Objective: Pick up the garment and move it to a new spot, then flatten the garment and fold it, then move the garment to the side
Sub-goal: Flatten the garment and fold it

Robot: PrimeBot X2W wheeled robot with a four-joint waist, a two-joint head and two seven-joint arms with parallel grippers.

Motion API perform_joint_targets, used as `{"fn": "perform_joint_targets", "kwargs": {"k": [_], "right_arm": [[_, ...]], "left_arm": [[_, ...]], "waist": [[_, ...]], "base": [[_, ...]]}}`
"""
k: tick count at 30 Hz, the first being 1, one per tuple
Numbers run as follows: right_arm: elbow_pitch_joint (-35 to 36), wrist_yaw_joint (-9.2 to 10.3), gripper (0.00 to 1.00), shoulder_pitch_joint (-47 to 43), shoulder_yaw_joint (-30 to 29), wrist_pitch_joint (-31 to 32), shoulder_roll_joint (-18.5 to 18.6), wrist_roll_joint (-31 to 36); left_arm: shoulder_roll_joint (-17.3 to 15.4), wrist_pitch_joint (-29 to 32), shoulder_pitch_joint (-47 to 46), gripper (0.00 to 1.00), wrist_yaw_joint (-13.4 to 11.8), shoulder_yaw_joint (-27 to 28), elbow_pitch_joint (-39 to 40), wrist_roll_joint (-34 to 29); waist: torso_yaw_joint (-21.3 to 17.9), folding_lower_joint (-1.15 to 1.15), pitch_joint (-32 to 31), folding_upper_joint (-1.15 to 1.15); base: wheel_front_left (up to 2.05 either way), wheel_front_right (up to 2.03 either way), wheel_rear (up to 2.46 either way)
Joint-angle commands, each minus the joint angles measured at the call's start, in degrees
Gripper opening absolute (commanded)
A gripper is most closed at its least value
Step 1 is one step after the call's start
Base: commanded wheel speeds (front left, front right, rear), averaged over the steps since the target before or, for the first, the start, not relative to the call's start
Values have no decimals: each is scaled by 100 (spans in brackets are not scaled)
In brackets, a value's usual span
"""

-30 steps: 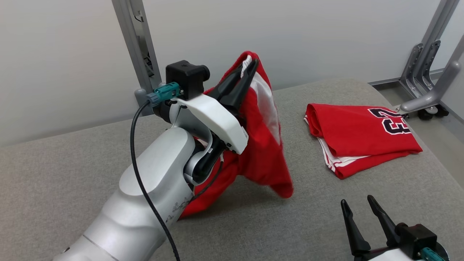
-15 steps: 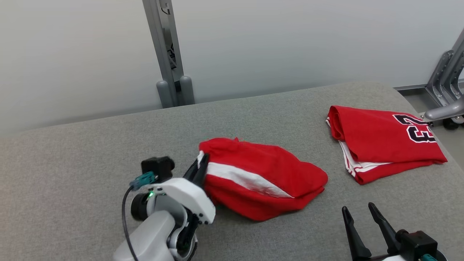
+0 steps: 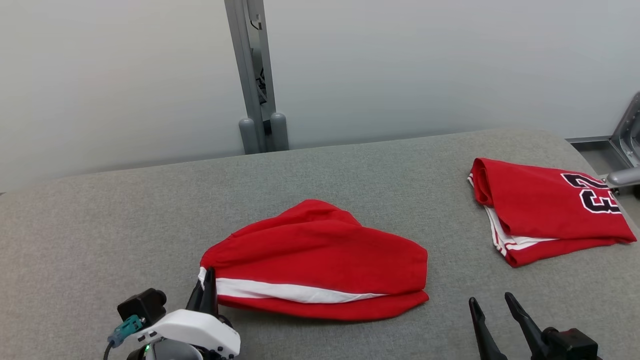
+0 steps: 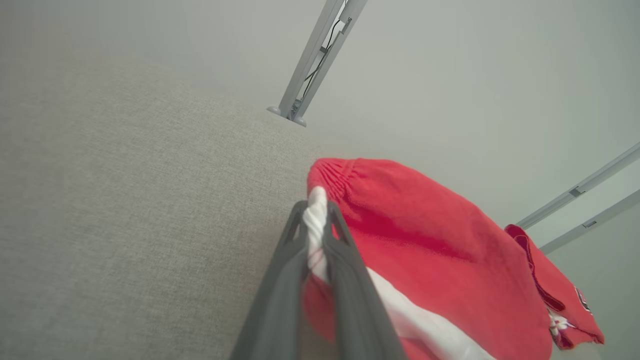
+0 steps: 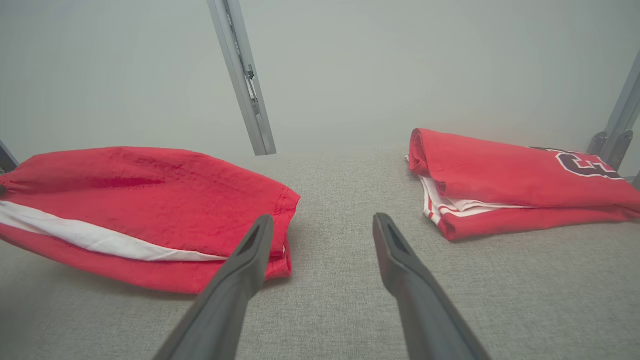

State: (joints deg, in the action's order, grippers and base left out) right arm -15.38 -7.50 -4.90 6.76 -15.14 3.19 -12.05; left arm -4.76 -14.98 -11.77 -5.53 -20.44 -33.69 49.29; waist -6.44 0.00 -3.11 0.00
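1. Grey woven cloth covers the table I'm working over, with a pale wall behind it. The red garment with a white side stripe lies on that cloth near the front edge, a little left of centre in my head view.
2. A second ago the garment hung bunched in the air from my left gripper. Half a second ago it was already down in a heap, and now it lies longer and flatter. The head camera has swung too, so I don't count the shifted background as movement.
3. My left arm sits low at the lower left, its fingers pointing away along the surface. They are clamped on the garment's left end. The left wrist view shows the gripper pinching a roll of white trim, with the garment trailing off behind it.
4. The top red layer is softly domed and creased. The white stripe runs along the near side, with another red layer under it. The right wrist view shows a stitched hem at the garment's right end.
5. My right gripper waits at the lower right with its fingers spread wide and nothing between them. It is near that hem but apart from it.
6. Well off to the right lies a folded red jersey with a dark number and white trim. A grey metal post stands behind the table.
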Motion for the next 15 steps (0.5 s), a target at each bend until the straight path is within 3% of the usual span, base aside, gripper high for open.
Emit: {"fn": "perform_joint_targets", "kwargs": {"k": [1,2,3,10,15], "right_arm": [[-26,2,100,-37,22,3,5,-19],[-64,2,100,-30,51,3,4,-56],[-89,2,100,-27,63,3,6,-65],[-323,2,100,123,227,3,4,-311],[-715,2,100,360,364,3,4,-707]], "left_arm": [[-17,-24,90,13,40,113,57,-171],[11,-25,235,65,90,199,80,-374],[10,-25,280,100,118,238,95,-504],[13,-25,578,100,189,482,400,-1418],[30,-24,966,100,161,638,1052,-2333]], "waist": [[27,0,-31,0],[54,0,-56,0],[71,0,-70,0],[194,0,-137,0],[428,0,-149,0]], "base": [[0,0,0],[0,0,0],[0,0,0],[0,0,0],[0,0,0]]}}
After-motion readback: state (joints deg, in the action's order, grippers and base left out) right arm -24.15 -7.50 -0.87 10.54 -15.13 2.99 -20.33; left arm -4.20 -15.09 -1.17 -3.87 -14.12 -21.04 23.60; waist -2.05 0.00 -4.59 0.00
